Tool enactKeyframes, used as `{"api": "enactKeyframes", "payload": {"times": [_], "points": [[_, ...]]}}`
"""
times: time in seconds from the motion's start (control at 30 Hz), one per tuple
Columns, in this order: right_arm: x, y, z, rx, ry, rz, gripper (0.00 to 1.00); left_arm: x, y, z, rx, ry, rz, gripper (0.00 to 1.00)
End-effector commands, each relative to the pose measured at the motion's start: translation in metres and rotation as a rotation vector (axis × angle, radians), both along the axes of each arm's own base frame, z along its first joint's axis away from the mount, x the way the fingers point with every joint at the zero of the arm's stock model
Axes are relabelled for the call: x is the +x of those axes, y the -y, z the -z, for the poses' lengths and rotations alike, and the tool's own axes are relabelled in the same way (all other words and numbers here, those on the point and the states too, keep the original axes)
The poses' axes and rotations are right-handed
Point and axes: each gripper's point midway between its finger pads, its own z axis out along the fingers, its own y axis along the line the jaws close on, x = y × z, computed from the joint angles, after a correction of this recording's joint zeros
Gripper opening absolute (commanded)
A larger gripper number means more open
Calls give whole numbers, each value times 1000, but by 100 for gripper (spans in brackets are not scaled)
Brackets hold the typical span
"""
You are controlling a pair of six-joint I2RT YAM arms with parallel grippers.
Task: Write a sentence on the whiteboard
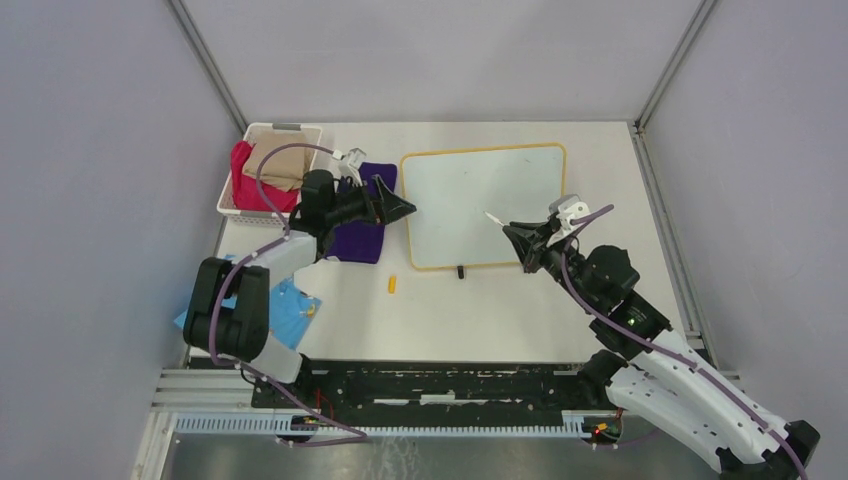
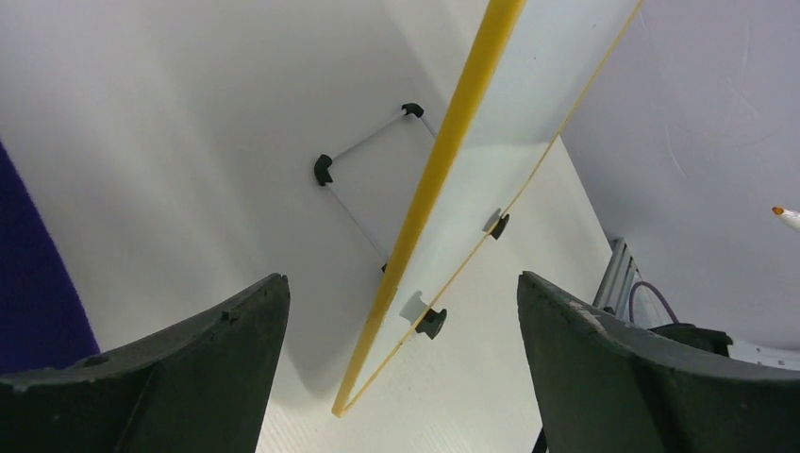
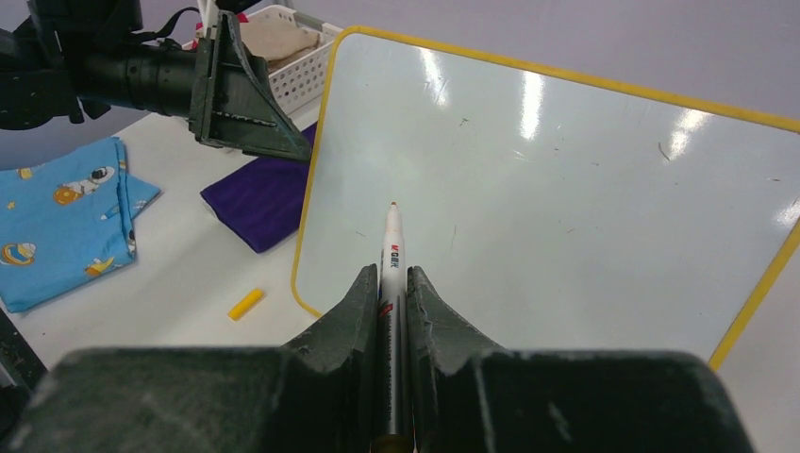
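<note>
Wide-spread jaws frame the yellow-edged whiteboard (image 2: pixel 500 170).

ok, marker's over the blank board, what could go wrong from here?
1. The left hand sits open at the left edge of the board, not clamped. Pen pressure may push the board along the table.
2. The right hand only pinches the marker, whose front sticks out past the fingertips. On contact it could tilt or slide back in the hand, giving faint or wobbly strokes.

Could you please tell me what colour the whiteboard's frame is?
Yellow-orange. The frame shows best in the right wrist view.
</note>
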Motion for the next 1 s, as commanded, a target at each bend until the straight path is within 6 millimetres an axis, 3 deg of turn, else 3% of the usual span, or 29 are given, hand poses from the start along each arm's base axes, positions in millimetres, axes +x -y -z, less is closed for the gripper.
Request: {"api": "enactKeyframes", "payload": {"times": [0.0, 0.17, 0.43, 0.97], "points": [[-3, -5, -27, 56, 51, -23, 0, 6, 16, -18, -41, 109, 127, 94], [-1, -3, -27, 40, 52, -15, 0, 4, 23, -7, -74, 104, 202, 87], [2, -6, -23, 25, 46, -18, 0, -2, 22, -18, -189, 198, 261, 76], [3, -14, -23, 35, 30, -42, 0, -5, 28, 7, -206, 185, 322, 56]]}}
